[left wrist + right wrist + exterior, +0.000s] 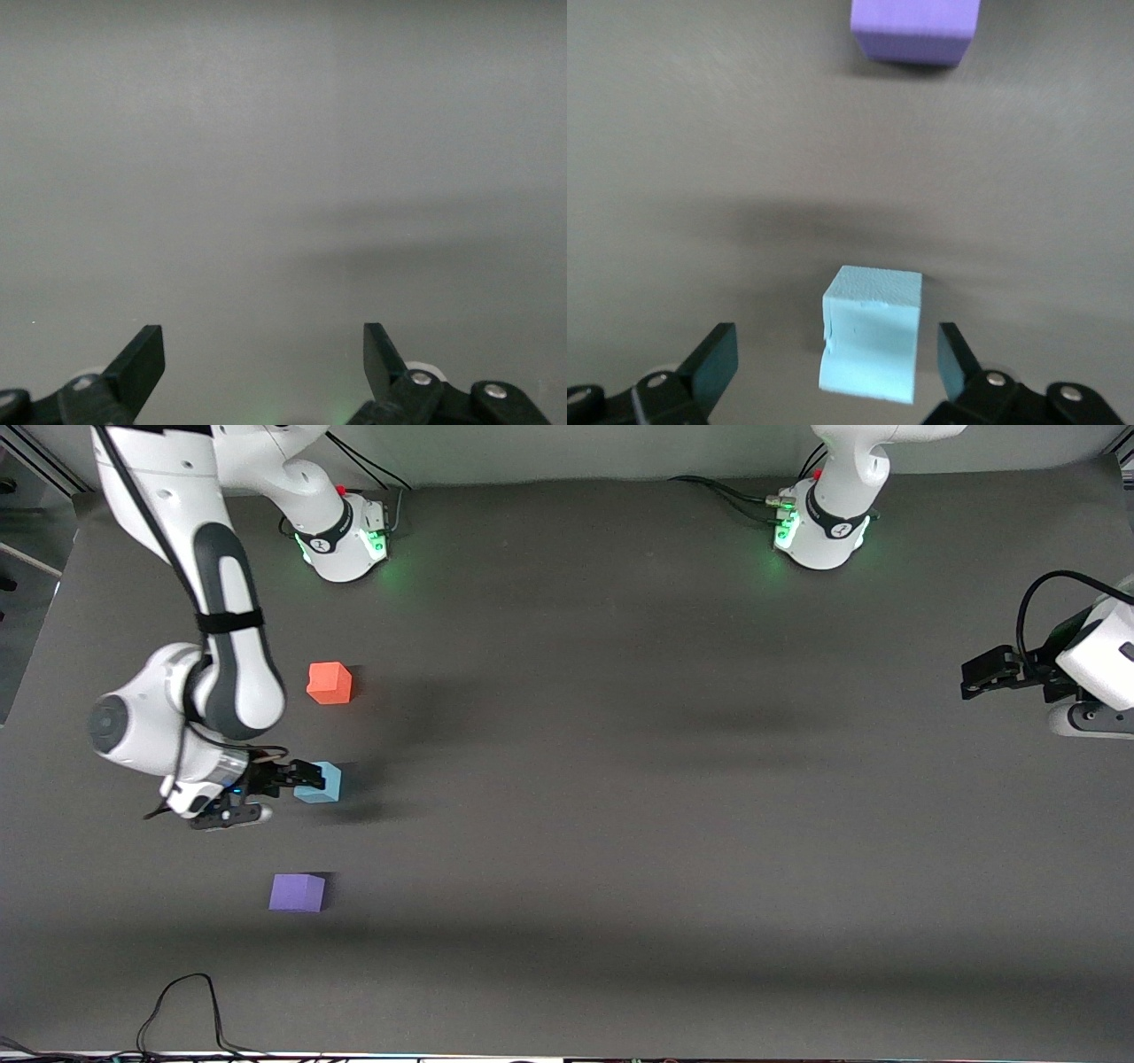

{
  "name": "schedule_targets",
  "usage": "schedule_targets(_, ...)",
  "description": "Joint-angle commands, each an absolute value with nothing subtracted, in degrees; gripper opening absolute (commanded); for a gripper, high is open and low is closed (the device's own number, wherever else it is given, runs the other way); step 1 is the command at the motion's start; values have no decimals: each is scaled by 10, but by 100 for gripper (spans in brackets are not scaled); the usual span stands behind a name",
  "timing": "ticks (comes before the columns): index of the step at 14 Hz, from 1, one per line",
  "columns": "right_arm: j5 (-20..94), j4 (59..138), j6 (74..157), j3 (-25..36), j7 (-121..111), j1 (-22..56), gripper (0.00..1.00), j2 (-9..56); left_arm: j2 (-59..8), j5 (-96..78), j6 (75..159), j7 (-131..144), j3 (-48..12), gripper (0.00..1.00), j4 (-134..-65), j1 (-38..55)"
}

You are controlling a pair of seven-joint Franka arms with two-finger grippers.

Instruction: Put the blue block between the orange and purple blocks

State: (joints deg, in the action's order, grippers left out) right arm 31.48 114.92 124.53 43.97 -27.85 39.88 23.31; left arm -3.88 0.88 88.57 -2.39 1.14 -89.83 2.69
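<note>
The blue block (321, 782) rests on the table between the orange block (330, 683), which is farther from the front camera, and the purple block (298, 892), which is nearer. My right gripper (291, 790) is low over the blue block and open. In the right wrist view the blue block (873, 341) sits between the spread fingers of my right gripper (835, 345), with a gap on each side. The purple block (914, 28) shows ahead of it. My left gripper (979, 677) waits open and empty at the left arm's end of the table, also in its wrist view (264, 341).
The dark grey table (620, 779) carries only the three blocks. A black cable (182, 1005) loops at the table edge nearest the front camera. The two arm bases (341, 536) stand along the edge farthest from the front camera.
</note>
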Motion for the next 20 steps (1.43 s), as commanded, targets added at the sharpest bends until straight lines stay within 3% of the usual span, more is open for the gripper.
schedule_targets(1, 261, 1071, 1149, 460, -238, 402, 100, 216, -36, 4, 889, -24, 11, 100, -900, 26)
schedule_targets(6, 200, 942, 977, 465, -178, 407, 100, 176, -36, 5, 889, -23, 11, 100, -900, 26)
schedule_targets(8, 160, 931, 952, 453, -163, 405, 100, 140, -36, 4, 889, -23, 11, 100, -900, 26)
schedule_targets(9, 128, 933, 944, 421, -139, 395, 100, 104, -36, 4, 889, -23, 11, 100, -900, 26)
schedule_targets(12, 57, 937, 905, 209, -79, 222, 100, 35, -36, 5, 889, -23, 11, 100, -900, 26)
schedule_targets(16, 52, 941, 863, -35, -12, 15, 100, -17, -36, 4, 889, -23, 11, 100, -900, 26)
schedule_targets(17, 52, 952, 861, -76, -12, -28, 100, -28, -36, 4, 889, -23, 11, 100, -900, 26)
schedule_targets(20, 34, 955, 865, -83, -11, -41, 100, -33, -36, 4, 889, -23, 11, 100, -900, 26)
